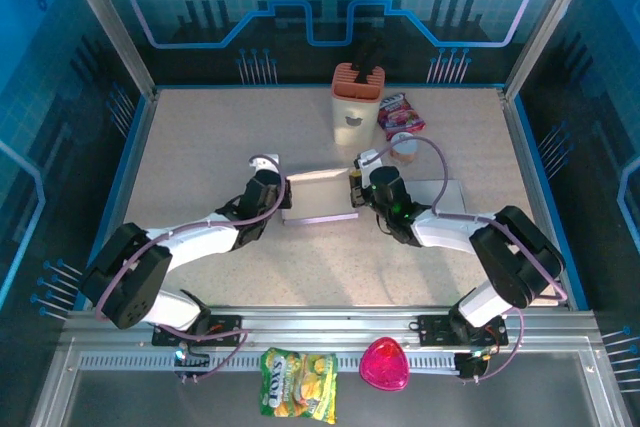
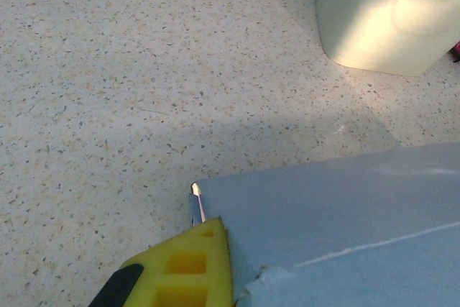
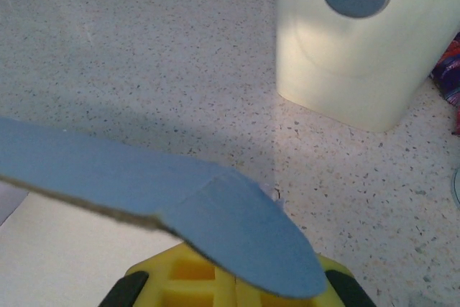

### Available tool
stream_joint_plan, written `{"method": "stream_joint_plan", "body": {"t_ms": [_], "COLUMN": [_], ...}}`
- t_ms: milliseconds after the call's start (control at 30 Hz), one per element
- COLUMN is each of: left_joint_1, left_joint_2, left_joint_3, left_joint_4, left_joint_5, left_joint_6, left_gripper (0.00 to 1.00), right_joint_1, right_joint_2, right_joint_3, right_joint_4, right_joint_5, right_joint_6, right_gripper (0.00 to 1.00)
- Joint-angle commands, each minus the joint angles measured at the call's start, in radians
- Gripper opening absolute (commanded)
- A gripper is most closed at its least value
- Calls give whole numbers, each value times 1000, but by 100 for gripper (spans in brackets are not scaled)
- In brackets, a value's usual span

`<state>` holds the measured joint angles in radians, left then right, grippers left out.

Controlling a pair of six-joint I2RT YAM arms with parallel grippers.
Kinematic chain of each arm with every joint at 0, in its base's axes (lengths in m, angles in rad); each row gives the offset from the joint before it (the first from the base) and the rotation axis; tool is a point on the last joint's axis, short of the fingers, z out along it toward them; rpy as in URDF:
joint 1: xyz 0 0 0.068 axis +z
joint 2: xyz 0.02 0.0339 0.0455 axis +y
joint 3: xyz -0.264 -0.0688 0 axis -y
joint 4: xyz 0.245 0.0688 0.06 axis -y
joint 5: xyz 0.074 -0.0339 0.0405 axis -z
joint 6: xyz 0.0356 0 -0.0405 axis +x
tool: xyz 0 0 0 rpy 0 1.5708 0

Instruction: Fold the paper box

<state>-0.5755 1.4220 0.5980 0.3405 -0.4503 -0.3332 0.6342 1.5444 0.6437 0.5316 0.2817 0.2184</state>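
Observation:
The paper box [image 1: 318, 195] lies as a partly folded pale tray at the middle of the table, between my two grippers. My left gripper [image 1: 283, 193] is at its left edge. In the left wrist view the blue-grey cardboard [image 2: 338, 221] runs in beside the yellow finger [image 2: 183, 271], and the gripper [image 2: 226, 231] is shut on that edge. My right gripper [image 1: 354, 190] is at the box's right edge. In the right wrist view its yellow fingers [image 3: 194, 282] are pressed together, shut, and a rounded flap of the box [image 3: 237, 228] lies across their tips.
A cream container with an orange lid [image 1: 357, 97] stands just behind the box, with a snack packet [image 1: 400, 112] and a small cup [image 1: 405, 145] to its right. A grey sheet [image 1: 445, 197] lies at the right. A yellow snack bag [image 1: 298, 382] and a pink object [image 1: 385, 365] sit on the front rail.

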Motion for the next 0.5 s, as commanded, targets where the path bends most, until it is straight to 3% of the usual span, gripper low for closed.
{"method": "stream_joint_plan", "body": {"t_ms": [0, 200, 367, 467], "left_joint_1": [-62, -101, -122, -137], "left_joint_2": [-23, -29, -43, -44], "left_joint_3": [-29, -60, -87, -93], "left_joint_4": [83, 77, 69, 66], "left_joint_5": [117, 51, -5, -33], "left_joint_6": [-29, -27, -38, -42], "left_gripper": [0, 0, 0, 0], "right_joint_1": [36, 57, 57, 58], "right_joint_2": [-1, -37, -108, -141], "right_joint_3": [-21, -29, -21, -17], "right_joint_4": [-80, -146, -281, -359], "right_joint_5": [-26, -5, -54, -118], "right_joint_6": [20, 65, 193, 297], "right_gripper": [9, 18, 47, 58]}}
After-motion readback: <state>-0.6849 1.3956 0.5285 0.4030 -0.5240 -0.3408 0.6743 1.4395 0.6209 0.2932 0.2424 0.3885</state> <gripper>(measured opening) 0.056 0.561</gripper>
